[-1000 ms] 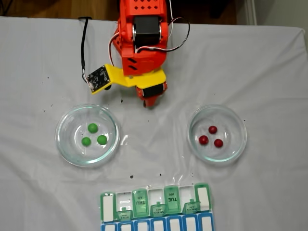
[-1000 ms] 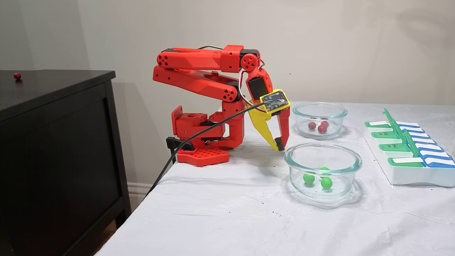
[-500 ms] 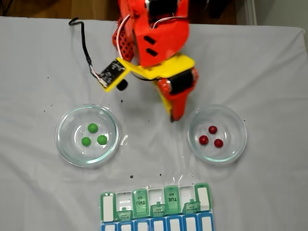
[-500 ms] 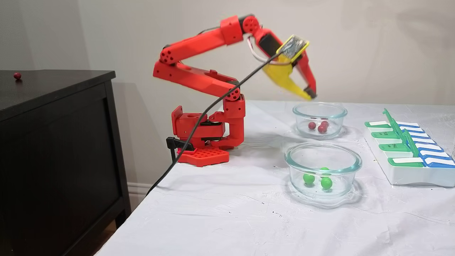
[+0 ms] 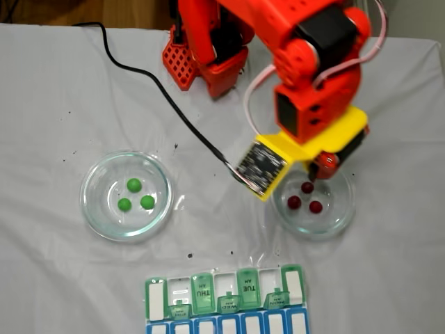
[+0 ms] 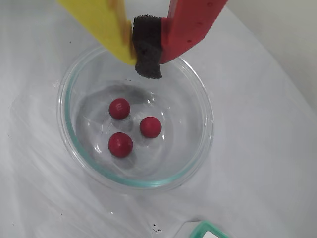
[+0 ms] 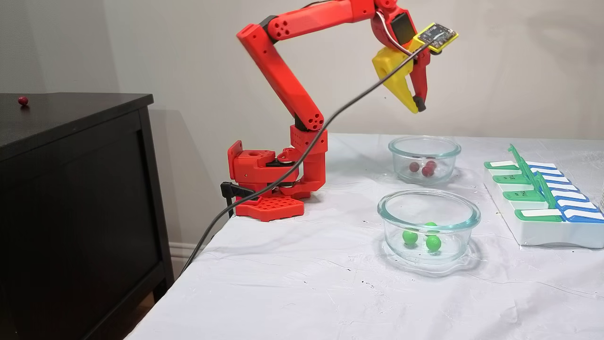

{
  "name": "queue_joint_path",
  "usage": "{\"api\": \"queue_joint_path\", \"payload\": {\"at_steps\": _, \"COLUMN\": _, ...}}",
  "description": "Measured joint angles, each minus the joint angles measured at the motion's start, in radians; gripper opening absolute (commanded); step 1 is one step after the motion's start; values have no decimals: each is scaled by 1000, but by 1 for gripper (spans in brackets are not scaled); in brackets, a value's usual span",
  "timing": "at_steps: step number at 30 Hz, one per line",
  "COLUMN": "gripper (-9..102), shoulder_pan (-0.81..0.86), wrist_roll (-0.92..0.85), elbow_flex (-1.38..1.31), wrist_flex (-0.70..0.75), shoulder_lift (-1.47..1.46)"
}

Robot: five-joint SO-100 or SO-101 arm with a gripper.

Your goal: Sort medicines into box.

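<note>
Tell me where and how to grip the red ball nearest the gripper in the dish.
Take that red ball across its middle, coming straight down from above: the glass dish walls it in on every side. It lies apart from the other two, so a finger likely fits on each side. The gripper hangs shut above the rim; open first.

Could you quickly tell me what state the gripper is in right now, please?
Gripper: shut, holding nothing, poised above the glass dish of red balls.

Red printed arm, 1 yellow and 1 red fingers, black cable.
</note>
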Motion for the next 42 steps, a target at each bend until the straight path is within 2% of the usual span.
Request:
{"api": "queue_joint_path", "payload": {"at_steps": 5, "gripper": 0, "shoulder_pan": -11, "wrist_roll": 94, "elbow_flex": -166, "wrist_flex": 58, "shoulder_lift": -206}}
{"api": "queue_joint_path", "payload": {"at_steps": 12, "gripper": 0, "shoulder_pan": -25, "wrist_roll": 132, "elbow_flex": -187, "wrist_flex": 61, "shoulder_lift": -230}}
{"api": "queue_joint_path", "payload": {"at_steps": 19, "gripper": 5, "shoulder_pan": -87, "wrist_roll": 25, "elbow_flex": -106, "wrist_flex": 61, "shoulder_lift": -227}}
{"api": "queue_joint_path", "payload": {"at_steps": 31, "gripper": 2, "shoulder_pan": 25, "wrist_roll": -69, "elbow_flex": -94, "wrist_flex": -41, "shoulder_lift": -304}}
{"api": "queue_joint_path", "payload": {"at_steps": 33, "gripper": 8, "shoulder_pan": 25, "wrist_roll": -72, "elbow_flex": -94, "wrist_flex": -44, "shoulder_lift": -304}}
{"api": "queue_joint_path", "payload": {"at_steps": 40, "gripper": 10, "shoulder_pan": -29, "wrist_roll": -77, "elbow_flex": -2, "wrist_flex": -55, "shoulder_lift": -302}}
{"api": "queue_joint_path", "payload": {"at_steps": 42, "gripper": 17, "shoulder_pan": -48, "wrist_roll": -97, "elbow_flex": 38, "wrist_flex": -80, "shoulder_lift": -299}}
